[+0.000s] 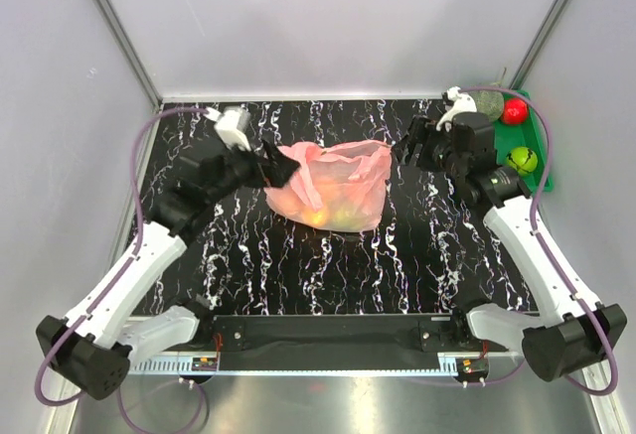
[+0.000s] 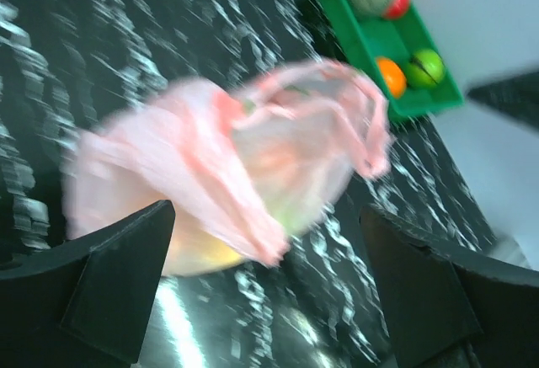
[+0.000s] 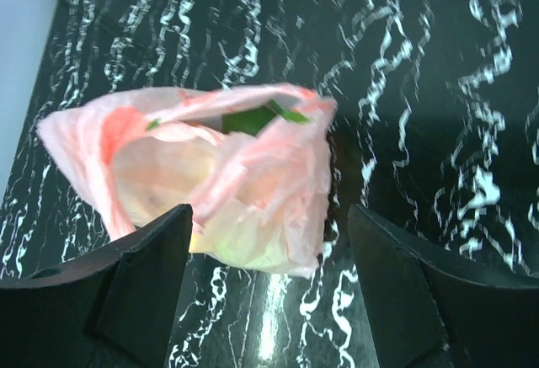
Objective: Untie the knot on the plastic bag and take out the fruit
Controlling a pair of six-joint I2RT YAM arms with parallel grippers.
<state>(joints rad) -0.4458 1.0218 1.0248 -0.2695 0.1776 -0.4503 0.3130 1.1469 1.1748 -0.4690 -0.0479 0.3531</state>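
A thin, crinkled, see-through pink bag (image 1: pixel 333 186) lies slumped near the middle of the tabletop (image 1: pixel 298 275), a glossy black slab veined with white. Its mouth gapes toward the right side, a flat green leaf (image 3: pixel 253 120) showing just inside, and one loop handle (image 2: pixel 370 124) droops down over the near side. Through the plastic, rounded yellow and green fruit (image 1: pixel 333 217) shows as soft blurs at the bottom. The left end effector (image 1: pixel 278 168) sits at the bag's left corner with its dark wedge-shaped fingers (image 2: pixel 118 284) spread wide, the bag beyond the gap and nothing pinched. The right end effector (image 1: pixel 407 146) hovers just beside the bag's right edge, likewise spread wide and pinching nothing. At the far right corner a green plastic tray (image 1: pixel 537 146) holds a netted grey-green melon (image 1: pixel 488 104), a shiny red fruit (image 1: pixel 514 110) touching it, a green fruit (image 1: pixel 522 160) and an orange fruit (image 2: pixel 391 75), all well apart from the bag.
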